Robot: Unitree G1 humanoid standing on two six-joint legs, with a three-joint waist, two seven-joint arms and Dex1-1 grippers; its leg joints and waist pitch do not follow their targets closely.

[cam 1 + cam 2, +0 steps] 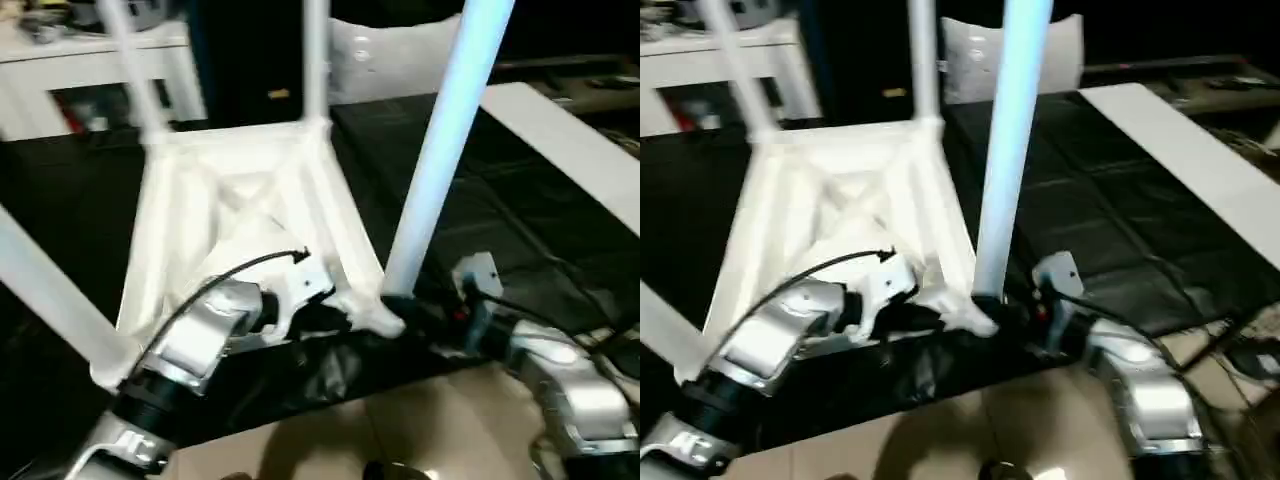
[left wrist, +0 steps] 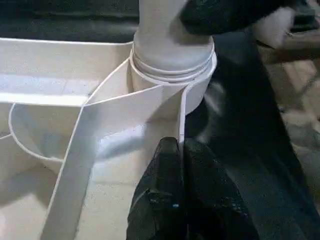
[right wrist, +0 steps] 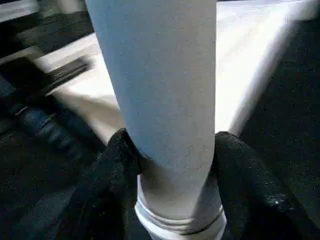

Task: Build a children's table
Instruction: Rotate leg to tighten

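White plastic top (image 1: 230,200) lies ribs-up on the black work table (image 1: 520,220), with four legs rising from its corner sockets. The right gripper (image 3: 170,165) is clamped on the near-right leg (image 1: 440,150), one black finger (image 3: 105,180) on each side of the tube, just above the ringed end that sits in the socket (image 2: 172,75) below it. The left gripper (image 2: 180,170) is closed on the top's thin side wall (image 2: 181,120), which runs up between its fingers, with that same socket just ahead of its fingertips. The other three legs stand beyond or to the left of both grippers.
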